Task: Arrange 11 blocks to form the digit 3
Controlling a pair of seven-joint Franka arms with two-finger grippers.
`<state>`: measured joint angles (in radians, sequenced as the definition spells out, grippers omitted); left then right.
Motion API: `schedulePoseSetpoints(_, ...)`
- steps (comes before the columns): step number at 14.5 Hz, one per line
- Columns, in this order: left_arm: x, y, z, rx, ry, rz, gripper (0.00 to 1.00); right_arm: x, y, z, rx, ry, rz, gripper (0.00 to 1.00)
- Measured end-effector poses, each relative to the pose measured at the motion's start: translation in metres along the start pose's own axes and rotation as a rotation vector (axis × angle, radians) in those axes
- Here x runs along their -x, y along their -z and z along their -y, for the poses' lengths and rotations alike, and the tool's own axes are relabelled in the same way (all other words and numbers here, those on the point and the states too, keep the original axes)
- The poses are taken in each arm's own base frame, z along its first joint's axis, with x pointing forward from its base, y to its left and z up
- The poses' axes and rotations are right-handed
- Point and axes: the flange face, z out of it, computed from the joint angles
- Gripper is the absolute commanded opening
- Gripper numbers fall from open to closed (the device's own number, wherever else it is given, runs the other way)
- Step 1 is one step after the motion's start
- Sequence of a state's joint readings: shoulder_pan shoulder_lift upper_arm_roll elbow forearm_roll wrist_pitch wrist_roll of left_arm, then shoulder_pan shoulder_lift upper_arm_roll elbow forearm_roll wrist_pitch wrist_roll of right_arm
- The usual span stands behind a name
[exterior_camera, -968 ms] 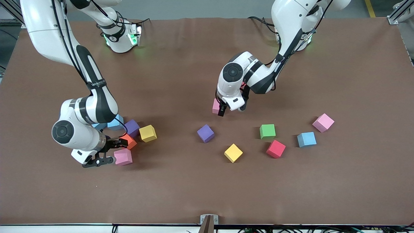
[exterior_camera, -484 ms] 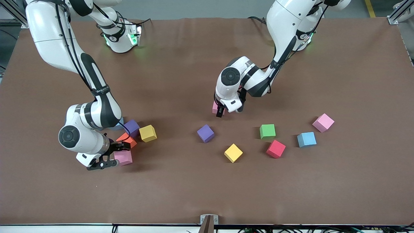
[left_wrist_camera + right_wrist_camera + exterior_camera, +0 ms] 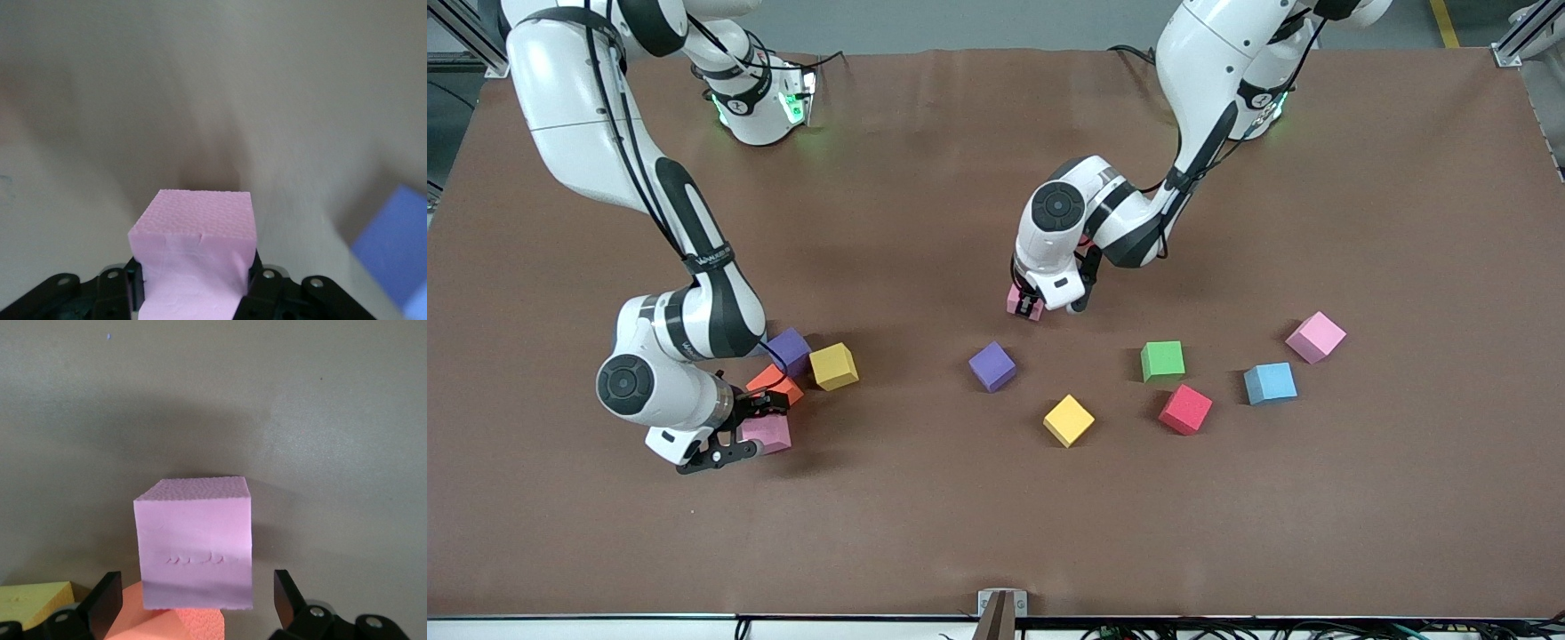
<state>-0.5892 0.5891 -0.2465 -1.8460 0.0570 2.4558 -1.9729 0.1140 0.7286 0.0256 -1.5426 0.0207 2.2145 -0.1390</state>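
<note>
My left gripper (image 3: 1030, 307) is shut on a pink block (image 3: 1016, 300) low over the middle of the table. In the left wrist view the pink block (image 3: 193, 233) sits between the pads of that gripper (image 3: 193, 273). My right gripper (image 3: 743, 431) is open and straddles another pink block (image 3: 769, 433) on the table without touching it. In the right wrist view this block (image 3: 193, 543) stands between the fingers of that gripper (image 3: 197, 593), with gaps on both sides. An orange block (image 3: 774, 382), a purple block (image 3: 790, 347) and a yellow block (image 3: 834, 365) lie beside it.
Loose blocks lie nearer the front camera than my left gripper: purple (image 3: 992, 365), yellow (image 3: 1068, 420), green (image 3: 1162, 360), red (image 3: 1185, 409), light blue (image 3: 1269, 382) and pink (image 3: 1315, 336). The orange block (image 3: 167, 620) and the yellow block (image 3: 33, 600) show in the right wrist view.
My right gripper has come down over the pink block, so its fingers now straddle it. My left gripper has come down open and closed on its pink block.
</note>
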Motion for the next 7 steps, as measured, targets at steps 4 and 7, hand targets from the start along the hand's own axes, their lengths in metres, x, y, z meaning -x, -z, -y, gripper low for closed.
schedulePoseSetpoints(4,0.051,0.026,0.025,-0.047,-0.397,0.016,0.16,-0.002,-0.008,0.004,-0.001,0.006,0.007,1.0)
schedulePoseSetpoints(7,0.086,0.029,0.045,-0.059,-0.669,0.04,0.17,-0.002,-0.011,0.005,-0.001,0.008,0.009,0.98)
